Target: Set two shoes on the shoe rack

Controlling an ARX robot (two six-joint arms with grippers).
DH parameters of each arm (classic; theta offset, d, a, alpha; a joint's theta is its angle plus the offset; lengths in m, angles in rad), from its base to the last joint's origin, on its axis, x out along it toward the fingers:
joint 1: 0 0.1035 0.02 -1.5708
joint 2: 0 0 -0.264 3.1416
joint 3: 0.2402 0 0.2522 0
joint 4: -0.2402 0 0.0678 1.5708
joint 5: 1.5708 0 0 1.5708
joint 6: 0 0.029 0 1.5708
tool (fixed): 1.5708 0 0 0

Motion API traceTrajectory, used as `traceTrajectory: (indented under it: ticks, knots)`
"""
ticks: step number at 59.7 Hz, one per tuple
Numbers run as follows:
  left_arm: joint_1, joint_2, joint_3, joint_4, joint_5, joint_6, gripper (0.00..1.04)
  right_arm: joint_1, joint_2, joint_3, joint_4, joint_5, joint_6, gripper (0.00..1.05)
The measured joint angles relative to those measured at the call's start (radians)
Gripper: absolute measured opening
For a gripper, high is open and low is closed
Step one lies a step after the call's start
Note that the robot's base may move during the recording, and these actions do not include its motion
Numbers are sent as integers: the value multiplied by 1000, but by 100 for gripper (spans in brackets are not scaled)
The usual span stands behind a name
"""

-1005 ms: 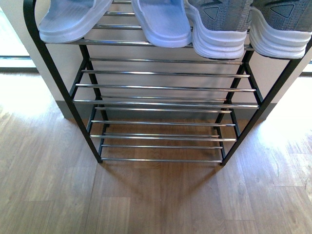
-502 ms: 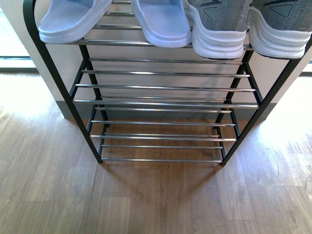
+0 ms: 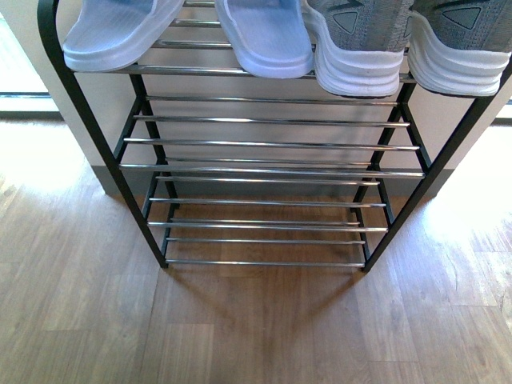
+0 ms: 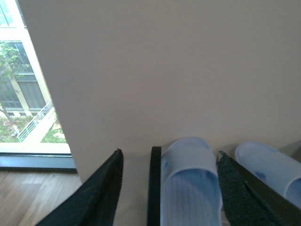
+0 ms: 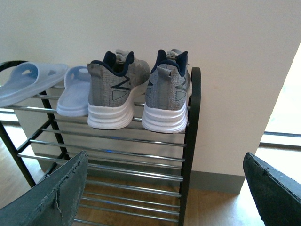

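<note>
The shoe rack (image 3: 264,145) has a black frame and silver rods and stands against the wall. On its upper shelf two pale blue slides (image 3: 120,36) (image 3: 268,36) sit on the left and two grey sneakers (image 3: 360,48) (image 3: 460,48) on the right. In the right wrist view the sneakers (image 5: 117,92) (image 5: 167,94) stand heel outward beside the slides (image 5: 75,92). My right gripper (image 5: 164,188) is open, back from the rack. My left gripper (image 4: 169,188) is closing on the left slide (image 4: 190,183). Neither arm shows in the front view.
The rack's lower shelves (image 3: 268,216) hold nothing. Wooden floor (image 3: 256,328) spreads in front of the rack. A cream wall (image 4: 164,70) rises behind it, with a window (image 4: 19,94) to the left and bright light at the right (image 5: 287,103).
</note>
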Motion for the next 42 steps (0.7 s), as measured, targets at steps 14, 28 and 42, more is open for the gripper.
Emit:
traceTrajectory:
  ticks: [14,28,42]
  knots:
    - [64,-192,-321,113,50,-3,11,0,0,0,0,0,0,96]
    - [103,-351,-512,137,82,-3,1,0,0,0,0,0,0,96]
    - [176,-566,-666,77,157,-3,1,0,0,0,0,0,0,96]
